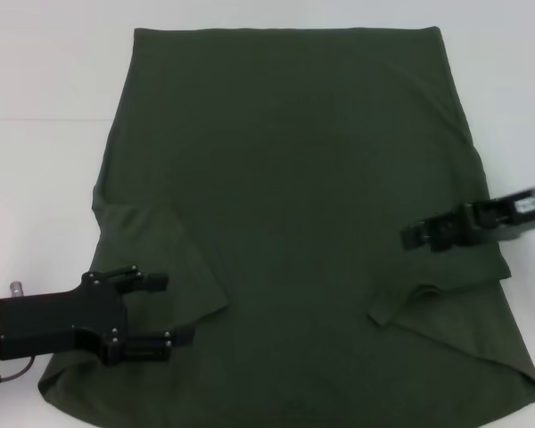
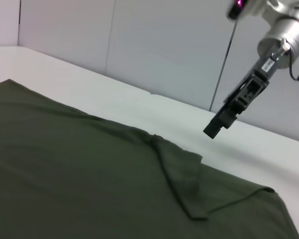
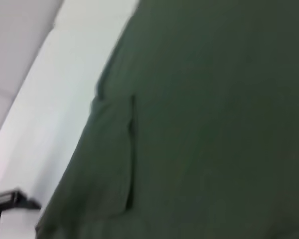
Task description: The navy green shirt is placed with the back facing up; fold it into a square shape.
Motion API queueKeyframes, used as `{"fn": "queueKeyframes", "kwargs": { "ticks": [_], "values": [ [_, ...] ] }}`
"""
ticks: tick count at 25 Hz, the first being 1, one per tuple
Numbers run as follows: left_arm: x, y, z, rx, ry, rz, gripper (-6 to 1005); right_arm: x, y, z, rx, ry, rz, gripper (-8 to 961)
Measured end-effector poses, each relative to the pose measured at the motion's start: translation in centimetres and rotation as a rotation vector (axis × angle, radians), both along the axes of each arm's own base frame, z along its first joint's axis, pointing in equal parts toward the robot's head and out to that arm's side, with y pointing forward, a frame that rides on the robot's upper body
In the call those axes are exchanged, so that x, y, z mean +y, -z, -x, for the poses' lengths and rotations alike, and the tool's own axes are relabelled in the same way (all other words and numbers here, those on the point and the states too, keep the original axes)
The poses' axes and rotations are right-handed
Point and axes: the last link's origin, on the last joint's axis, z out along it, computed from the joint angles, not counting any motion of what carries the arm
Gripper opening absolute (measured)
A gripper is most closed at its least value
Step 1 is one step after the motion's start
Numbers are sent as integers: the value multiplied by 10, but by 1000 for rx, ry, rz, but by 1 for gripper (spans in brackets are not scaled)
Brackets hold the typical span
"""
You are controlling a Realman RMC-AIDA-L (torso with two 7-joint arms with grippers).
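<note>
Navy green shirt [image 1: 294, 205] lies flat on white table [image 1: 36, 178], both sleeves folded inward. Left gripper [image 1: 152, 309] at near-left sleeve, fingers apart, nothing held. Right gripper [image 1: 419, 236] above right edge; fingers half open.

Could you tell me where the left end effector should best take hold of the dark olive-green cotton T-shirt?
Probably at the folded-in sleeve on the robot's left side of the dark olive-green T-shirt. The open left end effector already faces it from the outer edge, and that flap's free edge gives the fingers something to pinch.

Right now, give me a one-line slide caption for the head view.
Both sleeves folded inward on the navy green shirt; open left gripper at its left sleeve, right gripper over its right edge.
</note>
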Motion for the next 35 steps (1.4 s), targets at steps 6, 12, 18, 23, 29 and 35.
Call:
{"fn": "queueKeyframes", "kwargs": {
  "ticks": [6, 12, 18, 23, 29, 35],
  "values": [
    [2, 2, -2, -7, 4, 7, 905, -17, -33, -62, 85, 239, -116, 736],
    [3, 3, -3, -4, 5, 6, 904, -11, -55, -86, 48, 364, -168, 791],
    [5, 4, -4, -3, 9, 9, 904, 9, -54, -73, -76, 356, -156, 793],
    [8, 3, -5, -1, 16, 7, 905, 17, -45, -63, -142, 322, -126, 791],
    [8, 4, -7, -2, 22, 10, 904, 19, -41, -67, -197, 298, -129, 790],
    [8, 6, -8, -3, 23, 16, 905, 19, -35, -70, -225, 241, -135, 789]
  ]
}}
